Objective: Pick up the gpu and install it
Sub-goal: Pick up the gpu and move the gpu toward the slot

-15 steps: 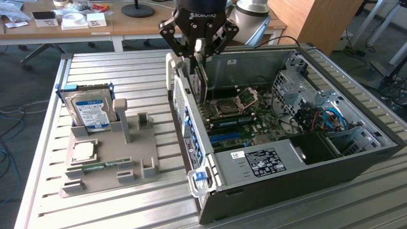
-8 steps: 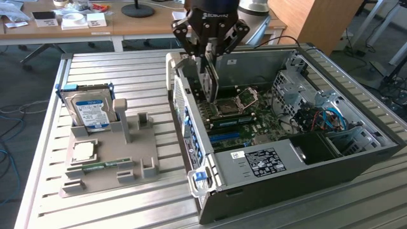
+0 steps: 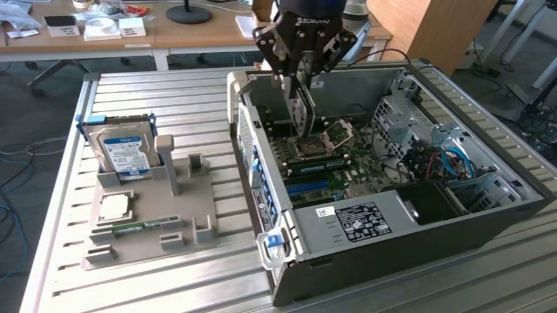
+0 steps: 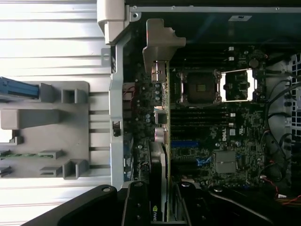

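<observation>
Inside the open PC case (image 3: 435, 228) you've got the gpu (image 3: 301, 117) on edge over the mobo (image 3: 348, 171), just beside the CPU socket (image 3: 312, 147), w/ the case wall close by. HDD (image 3: 124, 153) and RAM stick (image 3: 143, 226) sit outside on the gray fixture (image 3: 187, 195). Gripper (image 3: 302, 83) points straight down, pinching the gpu's top edge; card prob. not seated.

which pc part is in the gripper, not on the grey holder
The gpu: the gripper holds it on edge inside the open case. The blue-labelled hard drive stands in the grey holder, and the memory stick stands on its long edge there.
</observation>
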Robot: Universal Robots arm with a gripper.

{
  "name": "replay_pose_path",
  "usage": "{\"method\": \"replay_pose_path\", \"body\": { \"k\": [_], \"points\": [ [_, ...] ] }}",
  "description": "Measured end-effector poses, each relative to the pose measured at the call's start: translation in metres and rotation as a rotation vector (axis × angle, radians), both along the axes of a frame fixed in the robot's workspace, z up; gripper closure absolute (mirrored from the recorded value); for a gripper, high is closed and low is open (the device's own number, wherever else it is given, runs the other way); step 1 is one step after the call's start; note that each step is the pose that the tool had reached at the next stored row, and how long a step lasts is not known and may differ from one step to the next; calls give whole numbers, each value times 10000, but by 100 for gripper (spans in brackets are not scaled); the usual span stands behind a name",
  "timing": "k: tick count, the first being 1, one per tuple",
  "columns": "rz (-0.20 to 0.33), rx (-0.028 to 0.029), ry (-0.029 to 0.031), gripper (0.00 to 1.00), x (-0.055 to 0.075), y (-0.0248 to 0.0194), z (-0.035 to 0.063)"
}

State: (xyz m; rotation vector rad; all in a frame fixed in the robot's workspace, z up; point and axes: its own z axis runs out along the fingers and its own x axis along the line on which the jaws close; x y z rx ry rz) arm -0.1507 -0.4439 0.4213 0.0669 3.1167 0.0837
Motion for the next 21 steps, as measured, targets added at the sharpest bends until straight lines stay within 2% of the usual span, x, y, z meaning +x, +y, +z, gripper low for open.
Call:
{"method": "replay_pose_path", "body": {
  "k": [21],
  "points": [
    [0, 11, 0, 73, 347, 0, 0]
  ]
}}
